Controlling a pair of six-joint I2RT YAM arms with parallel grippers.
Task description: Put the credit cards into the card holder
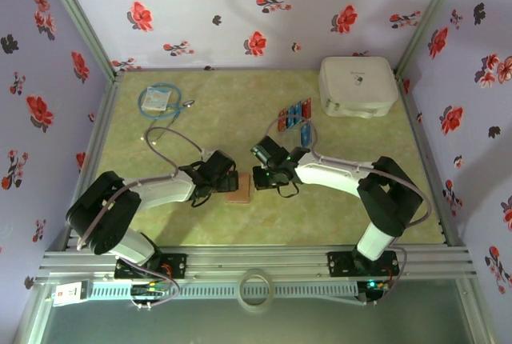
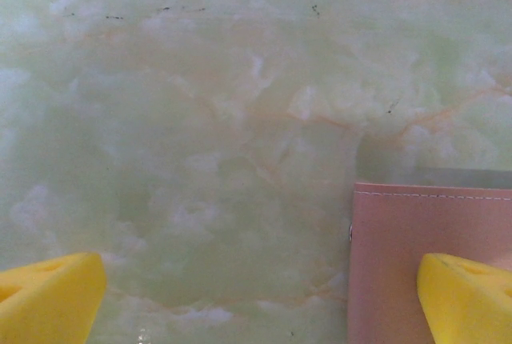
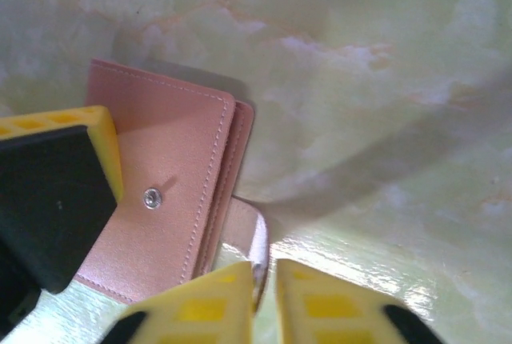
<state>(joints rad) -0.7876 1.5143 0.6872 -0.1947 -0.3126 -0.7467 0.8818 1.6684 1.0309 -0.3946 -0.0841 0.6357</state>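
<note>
Card holder [image 3: 168,168] lies folded on the table [image 1: 208,132], midway between the two grippers.
It is pink leather, square, with stitched edges. The right wrist view shows its metal stud [image 3: 152,197] and its tab pinched in the nearly closed right gripper [image 3: 262,280]. The left wrist view shows a stitched corner under one finger of the left gripper [image 2: 260,280], which is spread wide and holds nothing. The tabletop is glossy green marble-patterned, and the walls [image 1: 240,8] are floral. The red and blue credit cards [image 1: 294,116] lie close together, near a white box [image 1: 358,86].
</note>
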